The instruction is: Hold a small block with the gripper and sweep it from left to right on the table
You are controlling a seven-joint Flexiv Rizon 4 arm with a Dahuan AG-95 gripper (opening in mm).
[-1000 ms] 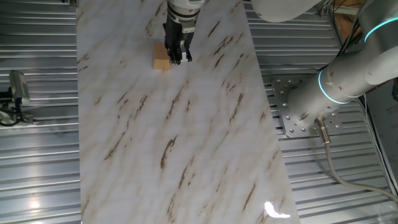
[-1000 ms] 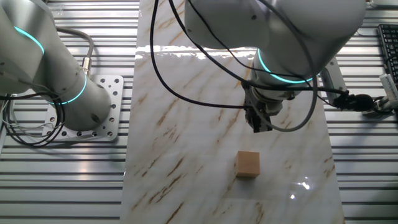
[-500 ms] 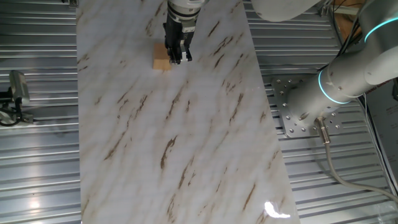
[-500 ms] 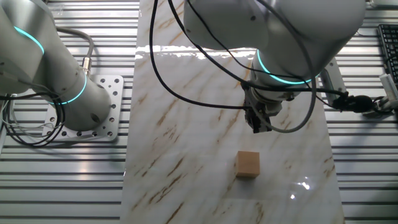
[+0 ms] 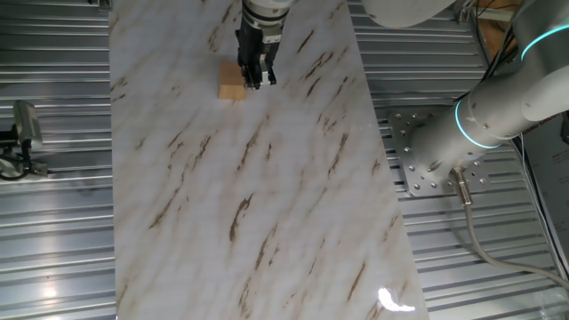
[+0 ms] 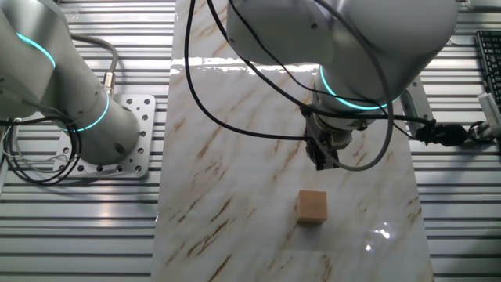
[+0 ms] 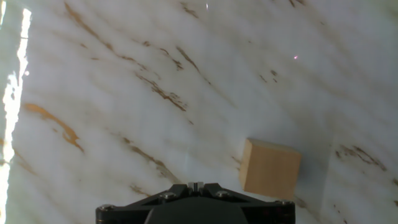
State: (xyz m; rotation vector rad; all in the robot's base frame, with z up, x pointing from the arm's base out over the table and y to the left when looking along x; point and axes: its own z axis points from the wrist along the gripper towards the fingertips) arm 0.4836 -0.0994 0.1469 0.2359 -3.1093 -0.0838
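The small block (image 6: 312, 207) lies flat on the worktop (image 6: 227, 196), free of the gripper (image 6: 323, 157), which hangs above the slab just beside it. The 2 fingers (image 5: 255, 71) look pressed close together with nothing between them. In the hand view the small block (image 7: 270, 168) sits right of the fingers' line, with bare marble all around it. From the other fixed view the block lies nearer the worktop's right edge than its left, with a wide stretch of open slab to its left and beyond the gripper.
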